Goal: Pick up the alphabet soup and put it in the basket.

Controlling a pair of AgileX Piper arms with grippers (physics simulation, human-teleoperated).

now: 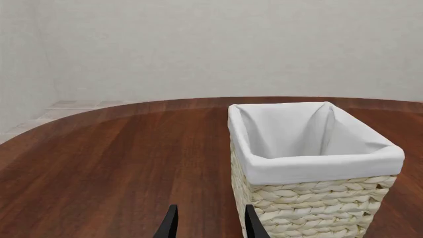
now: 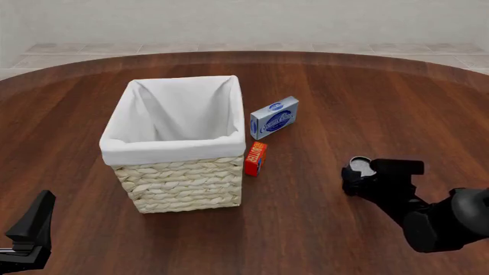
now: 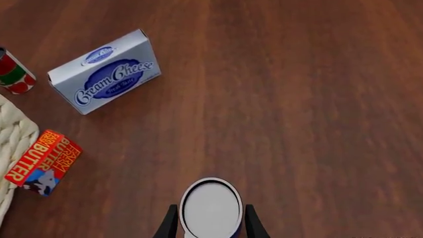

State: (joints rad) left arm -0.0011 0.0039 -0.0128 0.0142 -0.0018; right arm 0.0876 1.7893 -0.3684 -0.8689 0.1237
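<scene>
The alphabet soup (image 3: 210, 207) stands upright on the wooden table, its silver-grey top facing the right wrist camera; the front view shows that top (image 2: 359, 167) at the right. My right gripper (image 3: 210, 225) is open and straddles the can, one finger on each side, close to its wall. The basket (image 2: 177, 150), cream wicker with a white cloth lining, stands left of centre and looks empty. My left gripper (image 1: 210, 225) is open and empty, low at the table's near left (image 2: 31, 229), with the basket's corner (image 1: 310, 171) just ahead of it.
A blue-and-white cream cheese box (image 2: 273, 117) lies just right of the basket, with a small red-orange butter box (image 2: 255, 158) against the basket's right wall. A red-labelled can (image 3: 13, 74) shows at the edge of the right wrist view.
</scene>
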